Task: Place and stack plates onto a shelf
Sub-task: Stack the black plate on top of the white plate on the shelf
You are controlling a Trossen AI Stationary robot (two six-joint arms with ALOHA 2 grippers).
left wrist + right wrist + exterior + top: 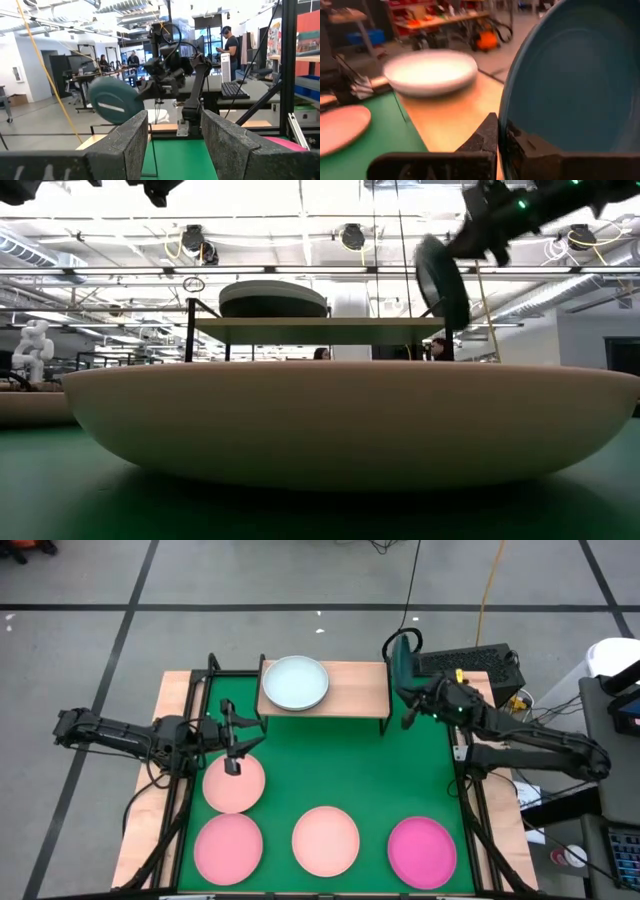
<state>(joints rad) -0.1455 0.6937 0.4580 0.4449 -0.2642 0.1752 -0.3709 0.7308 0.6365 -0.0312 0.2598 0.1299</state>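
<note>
Plates are what I am stacking, and the dark teal plate (570, 75) sits clenched in my right gripper (408, 690), held on edge in the air just off the right end of the shelf (355, 680). Only its rim is pinched, so it could pivot or slip as I tip it flat. If I bring it in too low, its edge may knock the shelf board or its black legs. A mint-white plate (295, 682) already rests on the shelf's left half; a careless sweep could nudge it off. My left gripper (238, 745) hangs released above a pink plate (234, 783) at the counter's (330, 770) left. Three more pink-toned plates lie along the near edge.
</note>
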